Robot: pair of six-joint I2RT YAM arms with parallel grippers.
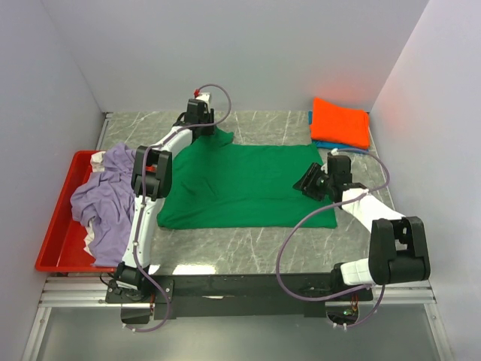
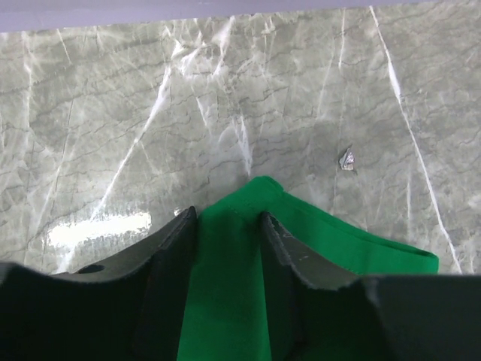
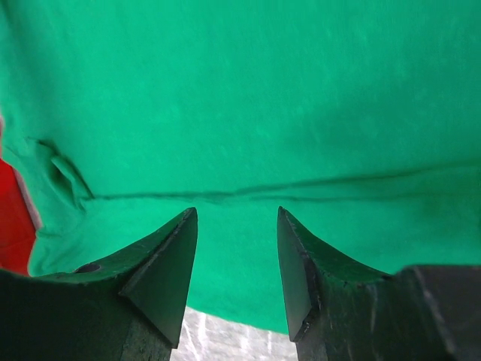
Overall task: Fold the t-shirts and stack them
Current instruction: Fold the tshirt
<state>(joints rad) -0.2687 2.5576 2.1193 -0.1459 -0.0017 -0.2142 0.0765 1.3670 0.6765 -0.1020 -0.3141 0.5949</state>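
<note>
The bright green t-shirt (image 1: 240, 184) lies spread flat on the marble table (image 1: 263, 244). My left gripper (image 1: 207, 128) is at its far left corner. In the left wrist view that gripper (image 2: 228, 218) has its jaws apart, straddling a raised point of the green cloth (image 2: 338, 244), which fills the gap. My right gripper (image 1: 303, 184) hovers open over the shirt's right edge. In the right wrist view the right gripper (image 3: 237, 214) shows nothing between its fingers, and the green shirt (image 3: 240, 90) lies beneath. An orange t-shirt (image 1: 340, 122) sits folded on a blue one (image 1: 331, 145) at the far right. A lavender t-shirt (image 1: 109, 195) is crumpled in the tray.
A red plastic tray (image 1: 60, 233) stands at the table's left edge and shows as a red sliver (image 3: 11, 218) in the right wrist view. White walls close in the back and both sides. A small chip (image 2: 346, 159) lies on the marble beyond the green corner.
</note>
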